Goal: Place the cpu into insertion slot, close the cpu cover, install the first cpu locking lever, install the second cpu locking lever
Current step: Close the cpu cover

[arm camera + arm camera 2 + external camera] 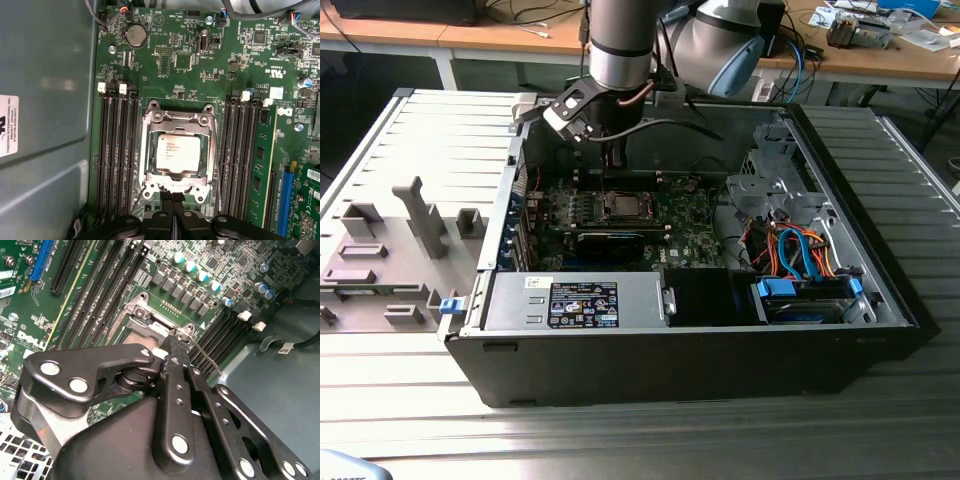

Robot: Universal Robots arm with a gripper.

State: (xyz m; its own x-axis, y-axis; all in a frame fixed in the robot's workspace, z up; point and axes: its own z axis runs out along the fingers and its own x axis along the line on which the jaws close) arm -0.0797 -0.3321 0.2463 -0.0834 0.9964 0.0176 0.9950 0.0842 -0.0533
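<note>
The clenched, empty hand [172, 197] has its tips on the edge of the lowered cover [149, 150], at the slot's [620, 205] left side in the exterior view. I judge lever locking is the step, so press straight down without skidding onto the board [190, 65]. The cpu [177, 152], square and dull silver, lies flat in the slot under the cover, a thin wire lever [205, 356] just beside.

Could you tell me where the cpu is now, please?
In the first wrist view the cpu sits in the insertion slot, between two memory slot banks, near the gripper.
</note>
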